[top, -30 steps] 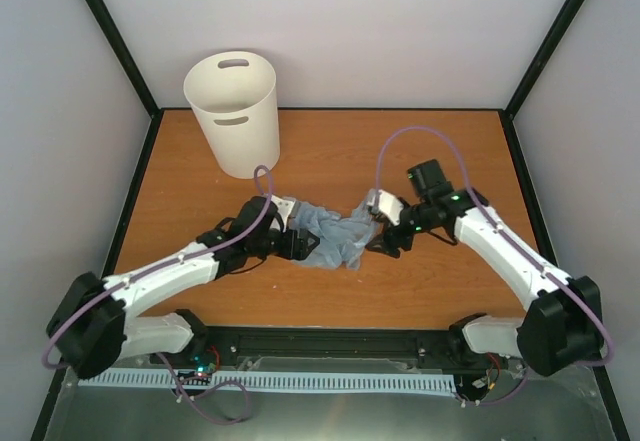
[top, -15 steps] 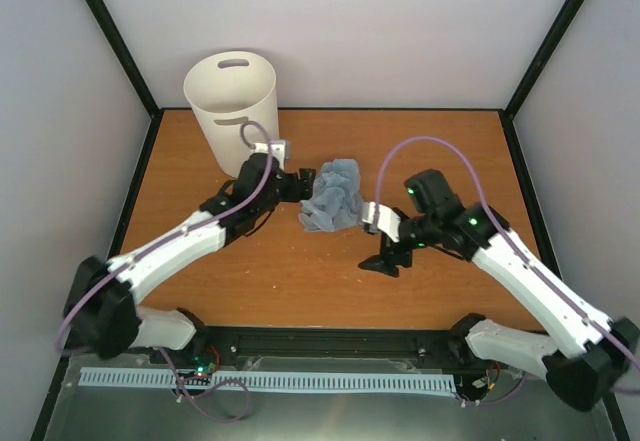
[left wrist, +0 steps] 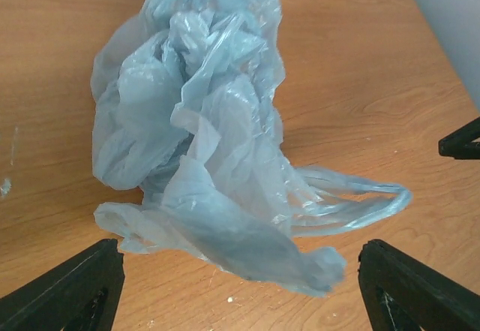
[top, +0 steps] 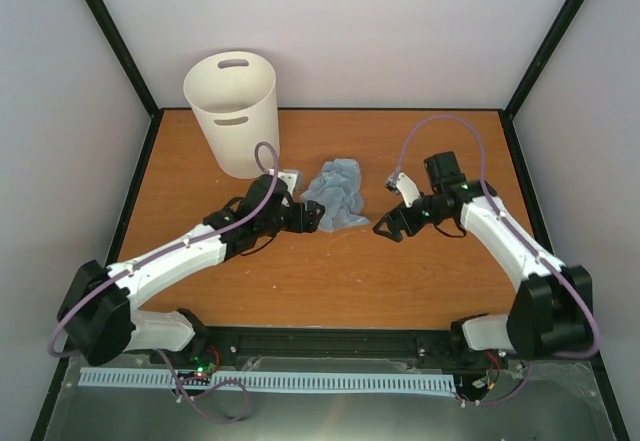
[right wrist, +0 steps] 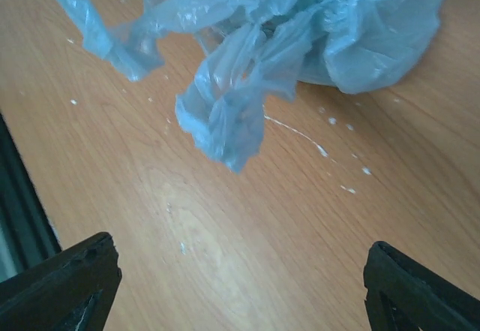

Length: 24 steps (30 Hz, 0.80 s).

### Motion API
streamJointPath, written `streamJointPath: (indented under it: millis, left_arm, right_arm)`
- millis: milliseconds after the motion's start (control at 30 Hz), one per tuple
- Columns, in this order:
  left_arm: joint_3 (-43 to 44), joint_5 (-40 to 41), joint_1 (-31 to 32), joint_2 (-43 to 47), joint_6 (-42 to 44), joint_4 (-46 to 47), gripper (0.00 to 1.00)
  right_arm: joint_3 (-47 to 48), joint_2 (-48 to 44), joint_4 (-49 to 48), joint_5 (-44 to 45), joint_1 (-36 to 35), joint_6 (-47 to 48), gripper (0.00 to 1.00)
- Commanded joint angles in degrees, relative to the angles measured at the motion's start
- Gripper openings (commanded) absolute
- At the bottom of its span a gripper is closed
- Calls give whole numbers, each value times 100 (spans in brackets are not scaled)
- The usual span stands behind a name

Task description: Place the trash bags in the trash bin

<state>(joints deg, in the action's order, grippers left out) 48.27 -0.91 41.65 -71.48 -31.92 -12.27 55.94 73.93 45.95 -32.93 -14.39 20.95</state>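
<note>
trash bag point(top: 337, 193) lies crumpled on the tabletop point(top: 420, 281), between two open, empty end effectors. we judge the left end effector point(top: 312, 218) nearer, at its near-left edge; the right end effector point(top: 385, 229) sits just right. the trash bin point(top: 233, 111) stands far-left.

No readable text, label, brand or number in any of the three views. The crumpled pale-blue trash bag point(left wrist: 202, 143) shows only folds and creases in both wrist views, with no lettering I can make out, and the trash bin point(top: 235, 131) wall is plain on the side facing the top camera. White flecks on the bench point(right wrist: 225, 256) look like specks rather than print, and the arm housings point(top: 500, 236) are too small to read.
</note>
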Motion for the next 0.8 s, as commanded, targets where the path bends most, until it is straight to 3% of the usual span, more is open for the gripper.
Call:
streamJointPath:
  millis: [0, 267, 367, 467, 533, 633, 767]
  left_arm:
    - [148, -72, 54, -351, -271, 361, 86]
    - [301, 23, 50, -891, -261, 642, 69]
    - [271, 237, 46, -961, -192, 725, 41]
    - [270, 315, 21, -1032, -110, 721, 14]
    - [311, 389, -10, -1002, -84, 657, 2]
    - [459, 507, -39, -848, -25, 492, 1]
    - [421, 557, -43, -665, 12, 476, 1]
  right_arm:
    - [495, 896, -134, -989, -4, -523, 88]
    - [910, 1807, -601, -1409, -387, -1273, 87]
    - [949, 2059, -712, -1276, -496, -1532, 82]
    - [934, 2351, -804, -1055, -499, -1633, 69]
    - [962, 2572, -689, -1051, -503, -1609, 57]
    - [1030, 2668, -446, -1148, -495, -1468, 48]
    - [1015, 2545, -359, -1354, -494, -1303, 29]
